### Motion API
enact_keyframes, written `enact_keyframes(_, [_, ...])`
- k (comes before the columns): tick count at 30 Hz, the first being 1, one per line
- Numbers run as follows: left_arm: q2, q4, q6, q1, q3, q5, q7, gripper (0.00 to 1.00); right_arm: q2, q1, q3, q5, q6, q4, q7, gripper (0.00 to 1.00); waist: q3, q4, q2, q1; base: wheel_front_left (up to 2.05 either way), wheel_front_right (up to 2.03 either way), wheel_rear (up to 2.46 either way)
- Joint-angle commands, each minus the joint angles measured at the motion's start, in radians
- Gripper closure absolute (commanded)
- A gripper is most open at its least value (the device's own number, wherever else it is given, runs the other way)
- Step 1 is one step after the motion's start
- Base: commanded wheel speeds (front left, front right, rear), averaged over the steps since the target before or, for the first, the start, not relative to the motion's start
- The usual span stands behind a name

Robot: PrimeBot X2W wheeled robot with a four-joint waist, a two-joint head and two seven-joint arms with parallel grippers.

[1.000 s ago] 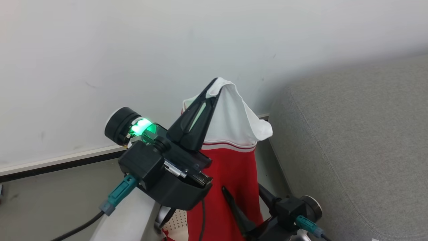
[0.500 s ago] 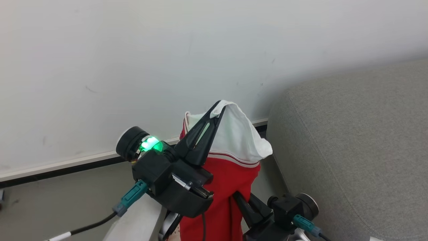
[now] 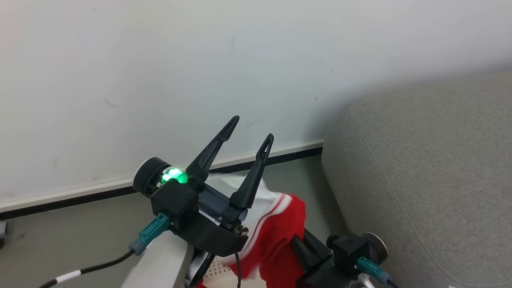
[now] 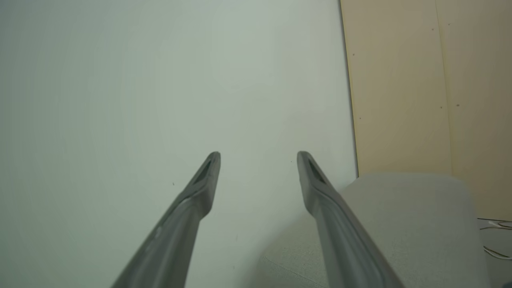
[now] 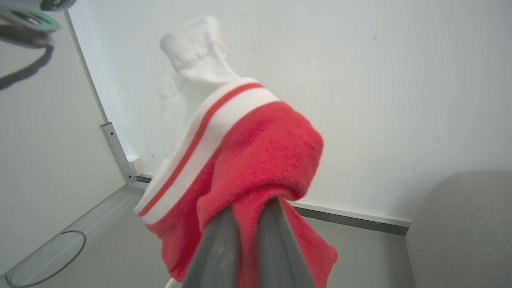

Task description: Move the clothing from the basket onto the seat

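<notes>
The clothing [image 3: 276,228], a red garment with a white panel and thin red stripe trim, hangs bunched from my right gripper [image 3: 298,242] at the lower middle of the head view. In the right wrist view my right gripper [image 5: 254,208] is shut on the red clothing [image 5: 260,152], whose white part flops over to the left. My left gripper [image 3: 253,128] stands open above the cloth, nothing between its fingers; the left wrist view shows the left gripper [image 4: 259,156] against bare wall. A perforated bit of the basket [image 3: 218,267] peeks out at the bottom edge. The grey seat [image 3: 420,180] lies to the right.
A white wall with a dark baseboard [image 3: 80,198] runs behind the arms, grey floor below it. The seat [image 4: 400,224] also shows beyond the left fingers, with a beige panel [image 4: 420,80] behind. The seat's corner [image 5: 460,232] sits at the right.
My left gripper has opened and let go of the garment's white top, which has dropped down. My right gripper has shut on the red cloth lower down.
</notes>
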Motion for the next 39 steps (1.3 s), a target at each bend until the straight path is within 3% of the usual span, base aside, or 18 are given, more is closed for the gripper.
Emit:
enact_keyframes(1, [0.0, 0.001, -0.002, 0.017, 0.001, -0.003, -0.003, 0.0, 0.001, 0.002, -0.001, -0.007, 0.001, -0.008, -0.001, 1.0, 0.001, 0.0, 0.0, 0.0, 0.0, 0.0, 0.0])
enact_keyframes(15, [0.0, 0.01, 0.001, -0.003, -0.004, 0.007, -0.003, 0.0, 0.009, -0.017, -0.057, -0.02, 0.001, -0.038, -0.001, 1.0, 0.052, -0.06, 0.0, 0.0, 0.0, 0.0, 0.0])
enact_keyframes(39, [0.015, 0.048, -0.018, -0.076, -0.036, 0.04, -0.003, 0.0, 0.05, -0.035, -0.218, -0.071, 0.001, -0.16, -0.001, 1.0, 0.219, -0.378, 0.0, 0.0, 0.0, 0.0, 0.0])
